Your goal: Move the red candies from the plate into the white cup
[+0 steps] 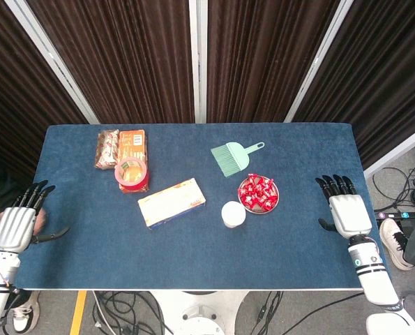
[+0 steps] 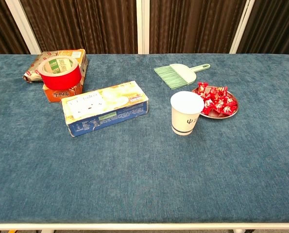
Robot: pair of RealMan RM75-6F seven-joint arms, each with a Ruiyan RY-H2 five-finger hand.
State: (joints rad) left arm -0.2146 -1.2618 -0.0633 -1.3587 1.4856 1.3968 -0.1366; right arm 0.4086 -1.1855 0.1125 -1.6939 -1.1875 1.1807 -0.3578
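The red candies (image 2: 216,101) lie heaped on a small plate (image 2: 231,113) that stands on the right half of the blue table (image 1: 193,251), somewhat nearer the far edge than the near one. The white cup (image 2: 186,112) stands upright just beside the plate, toward the near edge and a little to the left; from the head view they seem nearly touching. The candies are wrapped in shiny red foil, so I judge them light, small and rather slippery, with twisted ends that give a place to pinch. It seems best to take one from the top of the heap between thumb and one finger. The cup looks like paper, so it is probably light and easy to tip if a hand pushes it. The right hand (image 1: 348,211) is held above the table near the right edge, well apart from the plate, with fingers spread and holding nothing. The left hand (image 1: 17,225) is at the left edge, fingers also apart and empty. A green brush (image 2: 179,74) lies behind the plate, and a flat box (image 2: 105,108) lies left of the cup.
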